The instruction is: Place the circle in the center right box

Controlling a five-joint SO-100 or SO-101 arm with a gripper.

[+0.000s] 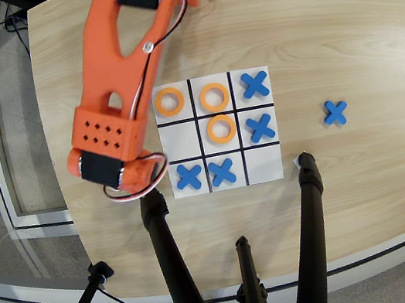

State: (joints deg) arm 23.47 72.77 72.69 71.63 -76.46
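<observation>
Three orange rings lie on the 3x3 board in the overhead view: one in the top-left cell, one in the top-middle cell, and one in the central cell. Blue X pieces fill the top-right cell, the middle-right cell, the bottom-left cell and the bottom-middle cell. One more blue X rests on the bare wooden bench, well to the right of the board.

The center right box, the middle-row cell of the view's left column, is white and holds no piece. The bottom-right cell also holds nothing.

The orange arm reaches down from the top edge along the board's left side. Its wrist block hangs just left of the board, and the gripper sits beneath it, close to the board's lower-left corner. The fingers are closed but hidden under the arm's body, so I cannot tell whether the circle is between them. Black tripod legs cross the lower part of the view.
</observation>
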